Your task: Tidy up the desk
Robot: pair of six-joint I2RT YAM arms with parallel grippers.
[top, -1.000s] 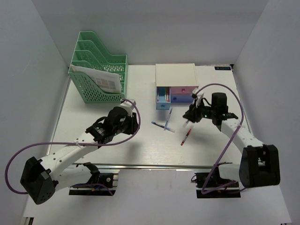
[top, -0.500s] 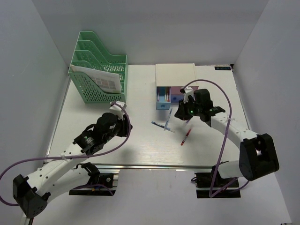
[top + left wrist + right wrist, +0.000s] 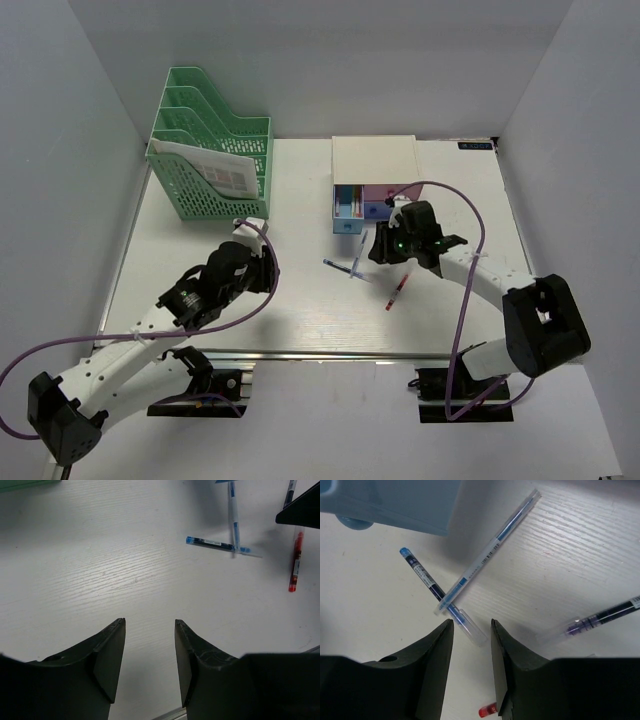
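Observation:
The white desk (image 3: 300, 190) holds several loose pens near its middle. Two blue pens (image 3: 352, 264) lie crossed, with a red pen (image 3: 397, 292) to their right. My right gripper (image 3: 378, 250) hovers open just above them. In the right wrist view its fingertips (image 3: 472, 625) straddle the clear cap end of the dark blue pen (image 3: 426, 578), under the clear blue pen (image 3: 490, 550). A purple pen (image 3: 600, 617) lies to the right, and the red pen's tip (image 3: 487, 711) shows below. My left gripper (image 3: 268, 272) is open and empty (image 3: 150, 622) over bare desk, left of the pens (image 3: 210, 542).
A white drawer box (image 3: 372, 160) stands behind the pens with its blue drawer (image 3: 348, 210) pulled out; the drawer's corner shows in the right wrist view (image 3: 395, 505). A green file rack (image 3: 210, 150) with papers stands at the back left. A metal rail (image 3: 330, 353) runs along the front edge.
My right gripper has moved left and down from beside the drawer box to over the crossed blue pens. My left arm drew back to the left, then held still.

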